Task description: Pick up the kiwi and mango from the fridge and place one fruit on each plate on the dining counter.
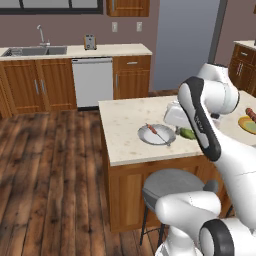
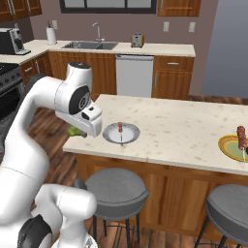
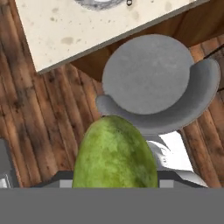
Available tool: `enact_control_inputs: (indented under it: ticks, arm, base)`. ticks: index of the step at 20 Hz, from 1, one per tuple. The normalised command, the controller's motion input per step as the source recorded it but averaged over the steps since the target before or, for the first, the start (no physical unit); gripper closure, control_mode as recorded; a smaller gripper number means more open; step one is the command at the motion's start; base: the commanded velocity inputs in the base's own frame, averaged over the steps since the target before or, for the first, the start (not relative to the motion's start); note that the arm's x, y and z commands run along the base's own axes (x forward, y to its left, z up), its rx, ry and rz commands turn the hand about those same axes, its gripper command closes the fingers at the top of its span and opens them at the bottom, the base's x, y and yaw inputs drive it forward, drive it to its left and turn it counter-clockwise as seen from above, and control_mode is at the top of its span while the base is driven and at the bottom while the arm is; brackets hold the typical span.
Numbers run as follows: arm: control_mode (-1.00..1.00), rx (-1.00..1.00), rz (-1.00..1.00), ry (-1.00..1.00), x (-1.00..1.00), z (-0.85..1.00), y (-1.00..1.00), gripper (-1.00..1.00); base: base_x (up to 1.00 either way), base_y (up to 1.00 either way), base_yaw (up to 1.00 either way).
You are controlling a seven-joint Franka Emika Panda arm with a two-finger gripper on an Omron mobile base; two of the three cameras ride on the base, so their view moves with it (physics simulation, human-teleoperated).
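Observation:
My gripper (image 1: pixel 186 132) is shut on the mango (image 3: pixel 114 155), a green oblong fruit that fills the lower middle of the hand view. The mango (image 1: pixel 188 134) hangs in the air close to the pale grey plate (image 1: pixel 156 134) at the near edge of the dining counter (image 1: pixel 125 125). From the right base the mango (image 2: pixel 75 131) peeks out under my hand, left of the grey plate (image 2: pixel 121 132). A meat skewer lies on that plate. The yellow plate (image 2: pixel 235 147) with a green centre holds another skewer further along the counter (image 2: pixel 179 123).
A grey round stool (image 3: pixel 148 74) stands straight below my hand by the counter edge (image 3: pixel 65 30). A second stool (image 2: pixel 227 208) is to its right. Wood floor surrounds the island. Sink, dishwasher and cabinets line the far wall.

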Motion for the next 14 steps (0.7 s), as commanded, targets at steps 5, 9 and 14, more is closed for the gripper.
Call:
enact_control_inputs:
  ticks: [5,9,14]
  arm:
    - [-1.0,0.0,-0.42,0.04,0.62,-0.23,0.0,1.0]
    - [-1.0,0.0,-0.41,0.11,0.6,-0.26,0.0,1.0]
    - [-1.0,0.0,-0.33,0.13,0.49,-0.27,-0.13,1.0]
  base:
    - [0.0,0.0,0.0]
    - [0.0,0.0,0.0]
    - [0.0,0.0,0.0]
